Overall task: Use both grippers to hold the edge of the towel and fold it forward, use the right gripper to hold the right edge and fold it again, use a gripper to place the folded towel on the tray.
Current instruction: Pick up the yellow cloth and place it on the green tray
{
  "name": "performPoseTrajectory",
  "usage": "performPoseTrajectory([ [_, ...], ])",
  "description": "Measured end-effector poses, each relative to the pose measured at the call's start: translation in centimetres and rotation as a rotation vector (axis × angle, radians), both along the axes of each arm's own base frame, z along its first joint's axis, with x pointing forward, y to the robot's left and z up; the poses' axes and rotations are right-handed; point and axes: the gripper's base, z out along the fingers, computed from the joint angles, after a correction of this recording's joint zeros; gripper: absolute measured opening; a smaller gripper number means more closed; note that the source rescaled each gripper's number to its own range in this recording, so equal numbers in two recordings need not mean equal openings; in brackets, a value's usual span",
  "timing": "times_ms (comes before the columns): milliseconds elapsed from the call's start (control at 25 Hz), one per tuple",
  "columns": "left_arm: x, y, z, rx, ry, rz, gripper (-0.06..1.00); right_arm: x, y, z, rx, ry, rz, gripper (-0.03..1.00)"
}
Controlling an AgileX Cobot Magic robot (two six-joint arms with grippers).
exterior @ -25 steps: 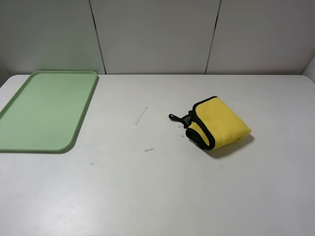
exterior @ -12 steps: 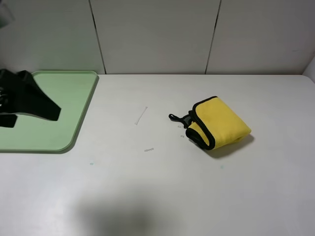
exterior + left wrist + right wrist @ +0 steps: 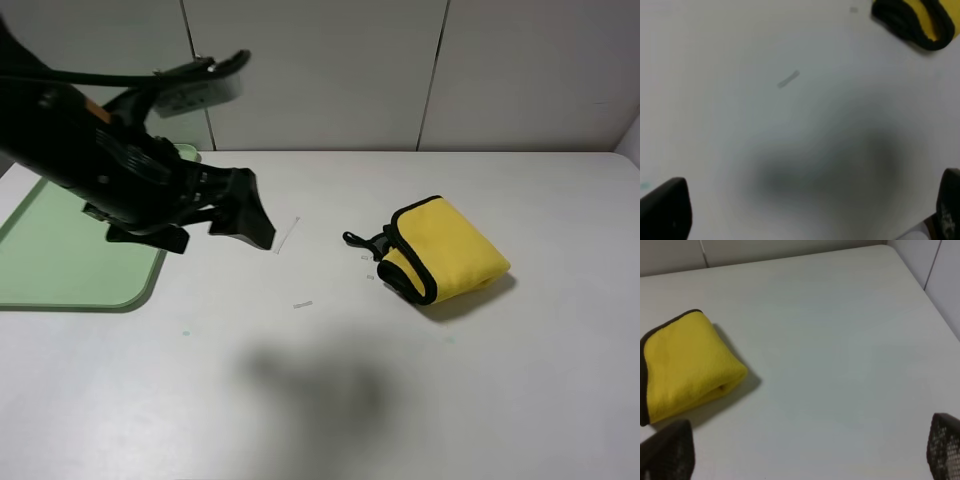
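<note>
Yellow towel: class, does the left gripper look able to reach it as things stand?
Probably yes: bare table lies between the open left gripper and the folded yellow towel, nothing blocking.

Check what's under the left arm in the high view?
The left arm hangs above the table, covering the right part of the green tray. Whatever lies on that covered part can't be seen. Its hand is over bare table, left of the folded yellow towel.

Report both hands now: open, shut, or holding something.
Left hand: open and empty, fingers wide apart above the bare table.
Right hand: open and empty, beside the folded yellow towel, not touching it.
</note>
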Motion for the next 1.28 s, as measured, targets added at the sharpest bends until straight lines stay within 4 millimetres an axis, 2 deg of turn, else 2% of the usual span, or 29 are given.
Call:
performPoseTrajectory([
  [80,0.7,-1.8,-0.9,0.0,0.003,-0.011,0.98,0.0,0.0,0.0,0.0,0.0,0.0,1.0],
  [120,0.7,-1.8,-0.9,0.0,0.003,-0.011,0.98,0.0,0.0,0.0,0.0,0.0,0.0,1.0],
  [200,1.2,-3.6,-1.9,0.002,0.006,-0.027,0.98,0.0,0.0,0.0,0.0,0.0,0.0,1.0],
  [240,1.9,-5.4,-2.9,-0.001,-0.003,-0.038,0.98,0.0,0.0,0.0,0.0,0.0,0.0,1.0],
  [320,2.5,-7.0,-3.7,-0.008,-0.016,-0.05,0.98,0.0,0.0,0.0,0.0,0.0,0.0,1.0],
  [360,2.5,-7.0,-3.7,-0.008,-0.016,-0.05,0.98,0.0,0.0,0.0,0.0,0.0,0.0,1.0],
  [520,4.3,-10.4,-5.6,-0.02,-0.042,-0.064,0.98,0.0,0.0,0.0,0.0,0.0,0.0,1.0],
  [720,6.5,-13.4,-7.5,-0.037,-0.074,-0.065,0.98,0.0,0.0,0.0,0.0,0.0,0.0,1.0],
  [960,8.4,-15.6,-10.3,-0.033,-0.077,-0.065,0.98,0.0,0.0,0.0,0.0,0.0,0.0,1.0],
  [1120,8.5,-16.4,-12.4,-0.032,-0.097,-0.061,0.98,0.0,0.0,0.0,0.0,0.0,0.0,1.0],
  [1280,8.5,-17.1,-12.9,-0.056,-0.141,-0.054,0.98,0.0,0.0,0.0,0.0,0.0,0.0,1.0],
])
